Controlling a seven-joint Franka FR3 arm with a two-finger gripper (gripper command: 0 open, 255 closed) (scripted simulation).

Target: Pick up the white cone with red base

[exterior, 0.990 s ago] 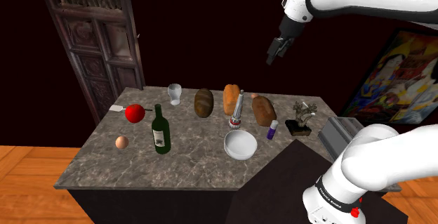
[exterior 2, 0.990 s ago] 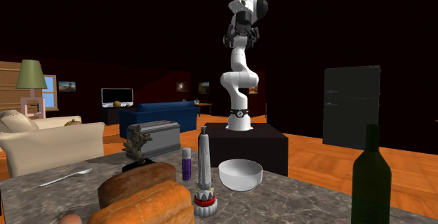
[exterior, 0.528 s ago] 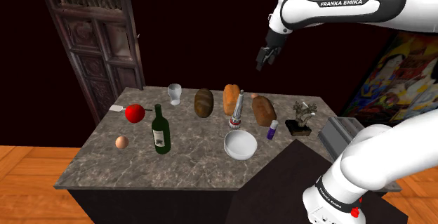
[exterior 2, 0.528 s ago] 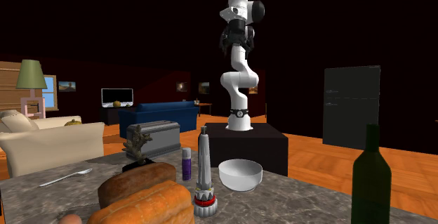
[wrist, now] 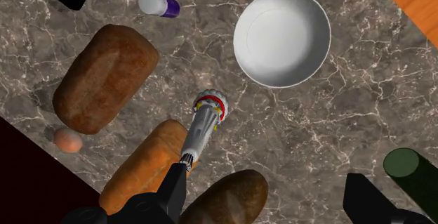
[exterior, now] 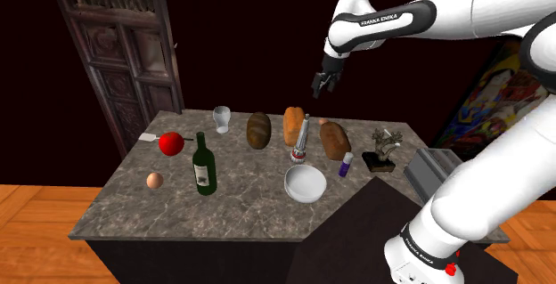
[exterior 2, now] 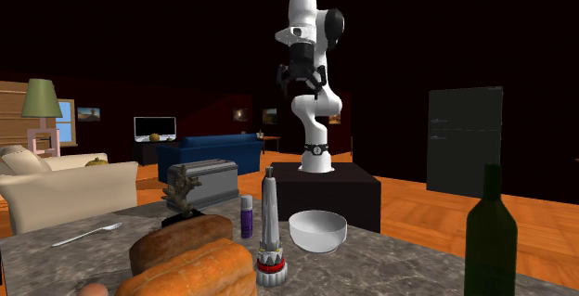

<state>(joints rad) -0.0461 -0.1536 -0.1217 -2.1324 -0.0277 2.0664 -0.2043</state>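
Fingers [wrist: 172,191]: spread wide, nothing gripped.
Gripper [exterior: 321,82]: held high above the table [exterior: 241,211].
Cone [exterior: 300,142]: upright on the table, at 7 o'clock from the Gripper in the shoulder view; seen beside one finger, off the gap's middle.
Next move, as judged: sideways shift to centre, then descent.

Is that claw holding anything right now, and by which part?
Nothing is held. The claw hangs open, high above the table; the white cone with its red base stands untouched below, beside the bread loaves.
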